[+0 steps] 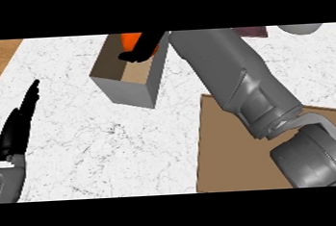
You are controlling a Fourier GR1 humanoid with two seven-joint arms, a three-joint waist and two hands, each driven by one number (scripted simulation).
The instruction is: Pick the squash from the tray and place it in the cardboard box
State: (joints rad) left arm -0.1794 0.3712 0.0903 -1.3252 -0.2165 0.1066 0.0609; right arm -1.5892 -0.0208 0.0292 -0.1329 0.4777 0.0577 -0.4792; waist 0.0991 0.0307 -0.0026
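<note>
The right hand [140, 48] curls round the orange squash [131, 39] over the cardboard box [127, 88]; the squash looks stiff, smooth and light, best held around its middle, while the left hand [16, 127] rests open.

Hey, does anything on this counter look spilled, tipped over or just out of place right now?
Nothing stands out. The open grey-walled cardboard box sits upright on the white marble counter, the flat brown tray lies level, and the right hand is over the box with something orange.

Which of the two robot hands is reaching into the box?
The right robot hand, reaching over the cardboard box with the orange squash at its fingers. The left robot hand rests open at the view's left edge.
</note>
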